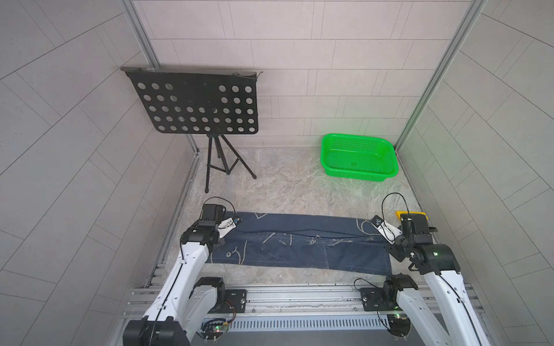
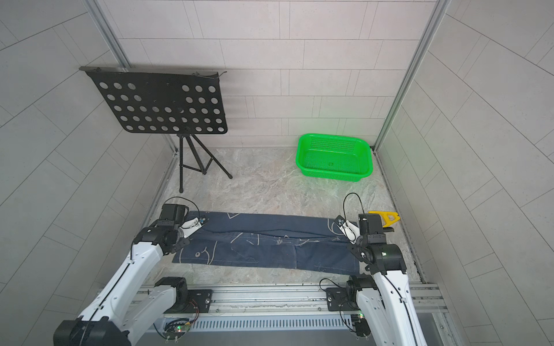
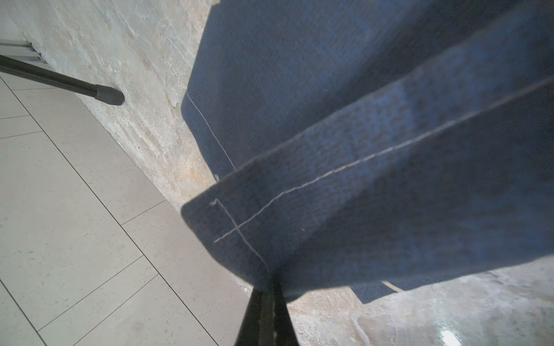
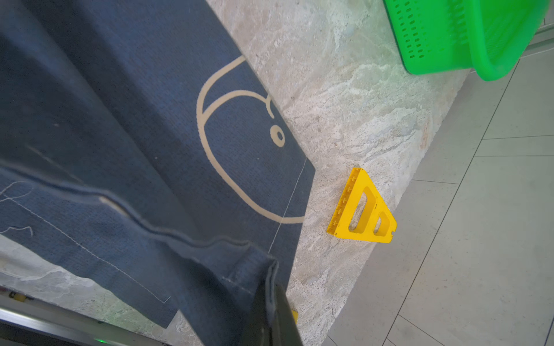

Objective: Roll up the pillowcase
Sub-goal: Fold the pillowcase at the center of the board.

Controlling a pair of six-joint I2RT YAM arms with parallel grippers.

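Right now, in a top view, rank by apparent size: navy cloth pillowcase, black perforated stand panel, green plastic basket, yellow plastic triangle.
Navy cloth pillowcase and black perforated stand panel: too alike to rank; the raised panel is nearer the camera.
Then green plastic basket.
Smallest: yellow plastic triangle, partly hidden.

Soft, even light fills both top views; tile lines on the walls (image 1: 60,149) bow toward the edges. The green basket (image 4: 434,36) tints the table (image 4: 344,90) ahead of the right gripper (image 4: 269,289) green. Both that and the left gripper (image 3: 267,281) show dark and blurred close up. The pillowcase (image 3: 359,119) fold at the left gripper is soft-focus and shadows its lower layer; glare glints on the table beside it.
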